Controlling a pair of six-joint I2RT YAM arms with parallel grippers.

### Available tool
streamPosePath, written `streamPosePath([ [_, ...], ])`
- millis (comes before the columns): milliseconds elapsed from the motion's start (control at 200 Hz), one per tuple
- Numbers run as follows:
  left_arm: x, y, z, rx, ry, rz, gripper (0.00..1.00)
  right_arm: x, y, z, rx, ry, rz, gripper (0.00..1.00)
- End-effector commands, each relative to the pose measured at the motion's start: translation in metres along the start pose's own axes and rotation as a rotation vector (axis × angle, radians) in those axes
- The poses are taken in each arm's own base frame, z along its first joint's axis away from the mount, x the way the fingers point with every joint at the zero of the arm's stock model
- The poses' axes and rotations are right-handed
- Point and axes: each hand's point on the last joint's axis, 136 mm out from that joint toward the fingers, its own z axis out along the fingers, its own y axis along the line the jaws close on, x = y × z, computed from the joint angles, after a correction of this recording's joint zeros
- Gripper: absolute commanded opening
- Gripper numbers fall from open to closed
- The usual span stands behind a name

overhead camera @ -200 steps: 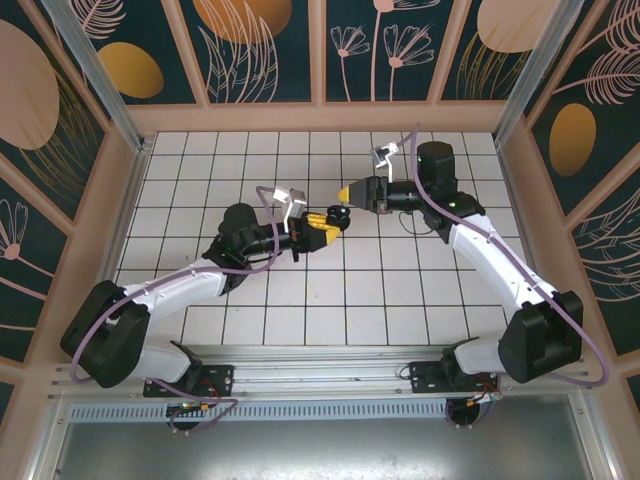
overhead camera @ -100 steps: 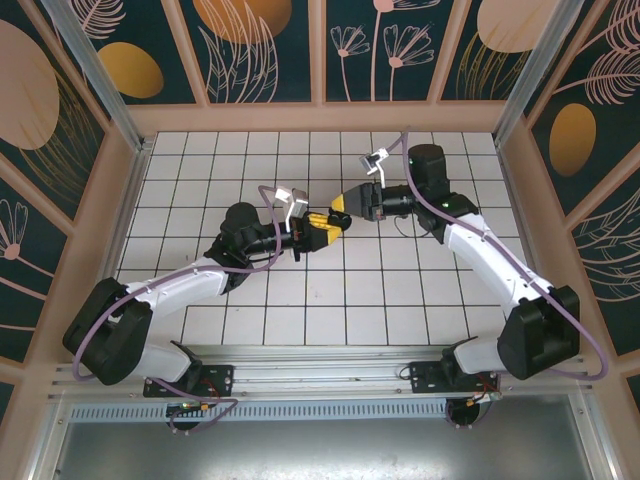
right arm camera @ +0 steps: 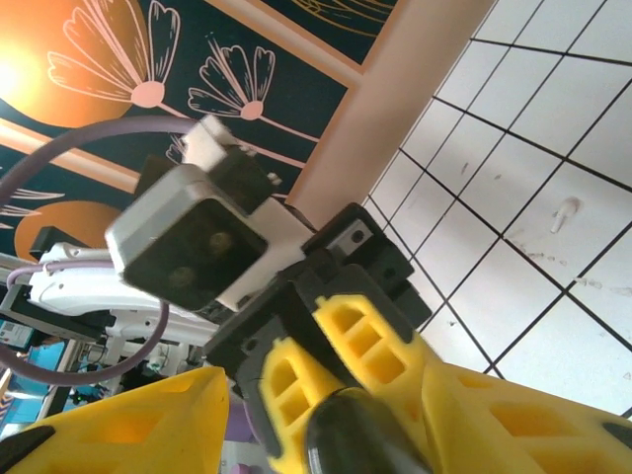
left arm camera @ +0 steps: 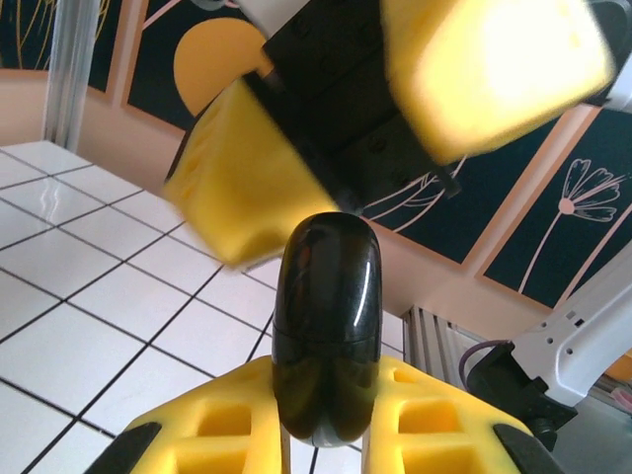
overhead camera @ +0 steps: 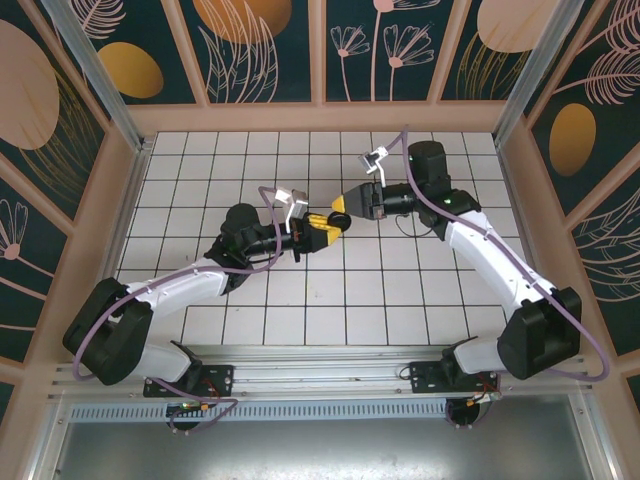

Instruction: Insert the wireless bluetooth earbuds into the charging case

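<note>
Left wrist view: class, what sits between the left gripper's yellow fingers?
A glossy black case, clamped in the left gripper; the left wrist view shows it.

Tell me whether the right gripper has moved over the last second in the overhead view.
Yes. Against the tile grid, the right gripper has shifted left and slightly toward the near edge, closing in on the left gripper.

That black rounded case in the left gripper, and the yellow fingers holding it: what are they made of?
Black rounded case: likely hard glossy plastic, with sharp light streaks on a smooth shell. Yellow fingers of the left gripper: probably matte plastic; they show recessed pockets and no glare.
</note>
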Motion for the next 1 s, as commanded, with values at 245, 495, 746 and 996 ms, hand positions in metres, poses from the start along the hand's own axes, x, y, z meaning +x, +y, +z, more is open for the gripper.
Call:
streamPosePath([
  [245,0.001,0.002,0.001,-0.007,-0.002,0.015,0.01,-0.014,0.043,-0.026,0.014,-0.075,-0.198,0.54],
  [495,-0.022,-0.010,0.003,0.028,-0.028,0.029,0.01,-0.016,0.002,-0.040,0.098,-0.229,-0.132,0.58],
  [746,-0.037,-0.019,0.014,0.102,-0.002,-0.063,0.01,0.009,0.004,-0.025,0.015,-0.186,-0.160,0.60],
  [996,-0.041,-0.025,0.018,0.149,0.007,-0.103,0.01,0.014,0.003,-0.018,-0.002,-0.164,-0.179,0.41],
])
